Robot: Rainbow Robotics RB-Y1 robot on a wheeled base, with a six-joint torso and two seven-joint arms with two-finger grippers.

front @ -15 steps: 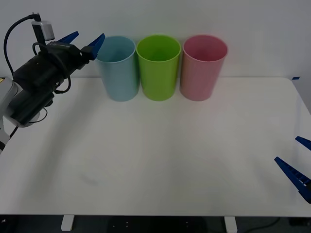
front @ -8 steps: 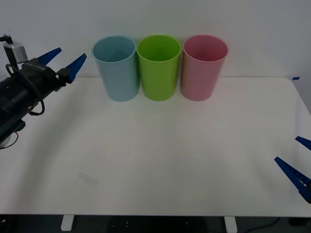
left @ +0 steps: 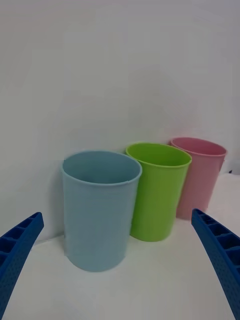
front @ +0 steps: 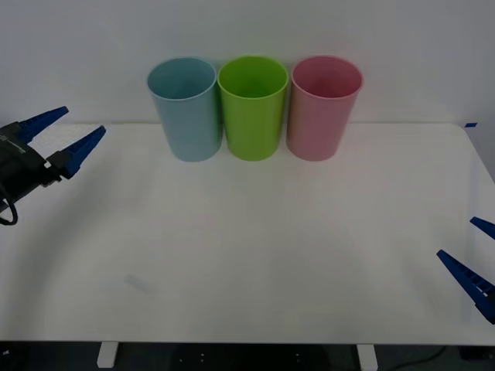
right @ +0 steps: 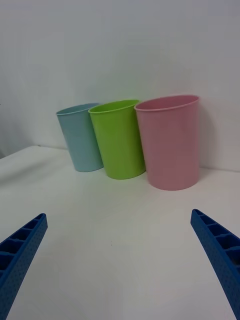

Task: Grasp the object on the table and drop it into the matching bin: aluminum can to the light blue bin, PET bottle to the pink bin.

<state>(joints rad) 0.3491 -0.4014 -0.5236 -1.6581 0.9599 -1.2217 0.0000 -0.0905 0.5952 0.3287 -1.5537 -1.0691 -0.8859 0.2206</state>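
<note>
Left gripper (front: 64,133) has pulled back from beside the light blue bin (front: 186,108) to the table's (front: 255,247) left edge, lower than before, fingers spread and holding nothing, pointing toward the bins. Right gripper (front: 478,259) unchanged, parked at the right edge, fingers apart, empty. Light blue bin, lime green bin (front: 252,107) and pink bin (front: 322,106) stand upright in a row at the table's back. Can's whereabouts cannot be told.

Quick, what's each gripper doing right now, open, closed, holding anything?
Left gripper: open, empty, near the table's left edge.
Right gripper: open, empty, parked at the right edge.
</note>
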